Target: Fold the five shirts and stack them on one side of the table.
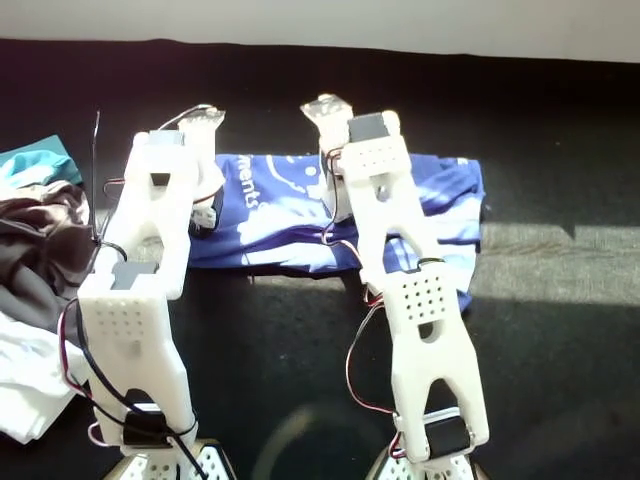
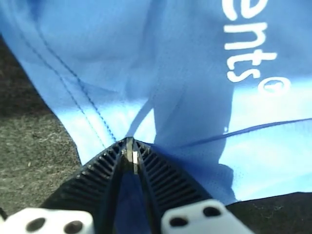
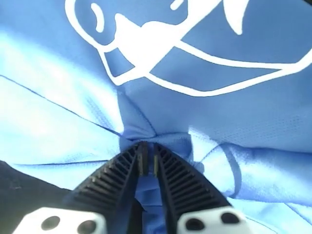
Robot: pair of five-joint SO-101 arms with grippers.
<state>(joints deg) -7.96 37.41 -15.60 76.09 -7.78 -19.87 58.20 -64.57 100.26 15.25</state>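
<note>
We see a royal-blue shirt (image 1: 285, 215) printed with white lettering and a white outline drawing, its seams stitched in darker blue. The bench (image 1: 560, 120) is black. The other garments are a teal shirt (image 1: 35, 165), a dark brown shirt (image 1: 45, 230) and a white shirt (image 1: 25, 380). The left arm (image 1: 135, 310) and right arm (image 1: 425, 300) are white with red and black wires, and their jaws are black and ribbed.

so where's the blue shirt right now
High view: the blue shirt lies mid-table, right of the clothes pile, pinched by the left claw and right claw.
</note>
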